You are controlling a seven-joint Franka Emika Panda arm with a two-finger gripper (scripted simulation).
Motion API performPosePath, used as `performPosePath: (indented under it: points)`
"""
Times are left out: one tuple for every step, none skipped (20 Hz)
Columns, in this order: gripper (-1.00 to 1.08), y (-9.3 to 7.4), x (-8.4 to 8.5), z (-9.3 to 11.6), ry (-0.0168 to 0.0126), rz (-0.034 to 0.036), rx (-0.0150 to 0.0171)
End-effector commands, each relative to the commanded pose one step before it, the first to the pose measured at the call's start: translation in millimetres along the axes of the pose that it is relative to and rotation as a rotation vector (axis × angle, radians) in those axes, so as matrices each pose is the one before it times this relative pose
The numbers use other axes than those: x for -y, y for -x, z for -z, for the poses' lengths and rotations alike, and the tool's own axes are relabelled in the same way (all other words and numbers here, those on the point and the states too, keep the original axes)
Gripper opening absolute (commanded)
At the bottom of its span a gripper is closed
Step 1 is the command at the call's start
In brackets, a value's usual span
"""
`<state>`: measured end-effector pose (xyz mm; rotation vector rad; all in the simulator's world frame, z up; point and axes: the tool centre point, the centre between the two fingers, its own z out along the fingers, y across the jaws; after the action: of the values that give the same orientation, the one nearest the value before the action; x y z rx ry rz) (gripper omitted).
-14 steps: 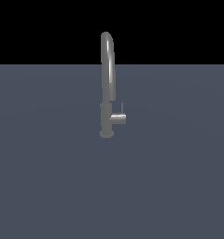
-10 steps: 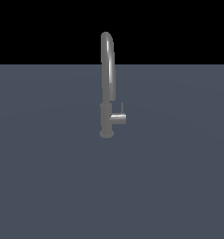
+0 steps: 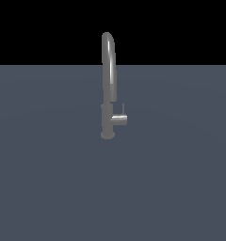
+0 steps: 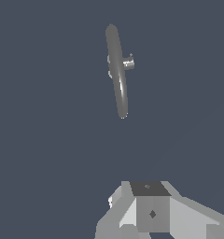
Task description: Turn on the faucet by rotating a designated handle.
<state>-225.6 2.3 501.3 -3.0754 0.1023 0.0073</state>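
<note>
Grey tap (image 3: 108,84) is standing alone, handle (image 3: 119,119) sticking out on the exterior view's right. Gripper (image 4: 151,212) is hanging far off, touching nothing; I cannot tell if it is open.

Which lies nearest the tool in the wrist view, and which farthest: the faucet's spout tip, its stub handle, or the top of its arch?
The tool shows only at the wrist picture's edge, apart from the tall grey metal faucet.
1. Spout tip: the end of the arch closest to the tool.
2. Short grey stub handle: on the body's side, midway along.
3. Top of the arch: the far end.
</note>
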Motion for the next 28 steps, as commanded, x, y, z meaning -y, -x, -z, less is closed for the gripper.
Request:
performPosePath:
  points:
    - [-1.00,-8.63,0.45,-1.91,-0.01679,-0.01903,0.02070]
    - [-1.00,-4.10,0.25,-0.81,-0.00806,-0.00901,0.00970]
    - [-1.00,-4.41,0.26,-0.87,-0.00867,-0.00969,0.01044]
    - [-1.00,-4.71,0.28,-0.93,-0.00927,-0.01035,0.01116]
    - [-1.00,-5.02,0.30,-0.99,-0.00989,-0.01103,0.01189]
    - [-1.00,-5.35,0.31,-1.05,-0.01052,-0.01174,0.01266]
    - [-1.00,-5.65,0.33,-1.11,-0.01112,-0.01239,0.01337]
    - [-1.00,-5.80,0.34,-1.14,-0.01143,-0.01272,0.01373]
    - [-1.00,-5.86,0.35,-1.15,-0.01156,-0.01285,0.01388]
    - [-1.00,-5.90,0.35,-1.15,-0.01164,-0.01292,0.01396]
    - [-1.00,-5.93,0.35,-1.16,-0.01172,-0.01299,0.01404]
    - [-1.00,-5.96,0.35,-1.16,-0.01179,-0.01304,0.01412]
    - [-1.00,-5.99,0.35,-1.16,-0.01186,-0.01310,0.01419]
    - [-1.00,-6.02,0.36,-1.16,-0.01192,-0.01315,0.01425]
    - [-1.00,-6.05,0.35,-1.17,-0.01200,-0.01321,0.01433]
    - [-1.00,-6.07,0.36,-1.17,-0.01206,-0.01325,0.01439]
    - [-1.00,-6.10,0.36,-1.17,-0.01213,-0.01330,0.01446]
    - [-1.00,-6.13,0.35,-1.17,-0.01221,-0.01335,0.01453]
    - [-1.00,-6.15,0.36,-1.17,-0.01226,-0.01338,0.01459]
    - [-1.00,-6.17,0.36,-1.18,-0.01233,-0.01342,0.01465]
    - [-1.00,-6.19,0.36,-1.18,-0.01239,-0.01346,0.01471]
    - [-1.00,-6.22,0.36,-1.18,-0.01246,-0.01350,0.01478]
    - [-1.00,-6.24,0.36,-1.18,-0.01252,-0.01354,0.01484]
    - [-1.00,-6.26,0.36,-1.18,-0.01258,-0.01357,0.01490]
    - [-1.00,-6.28,0.36,-1.18,-0.01265,-0.01361,0.01497]
    - [-1.00,-6.30,0.36,-1.18,-0.01272,-0.01365,0.01504]
    - [-1.00,-6.33,0.36,-1.19,-0.01278,-0.01368,0.01511]
    - [-1.00,-6.35,0.36,-1.19,-0.01285,-0.01373,0.01518]
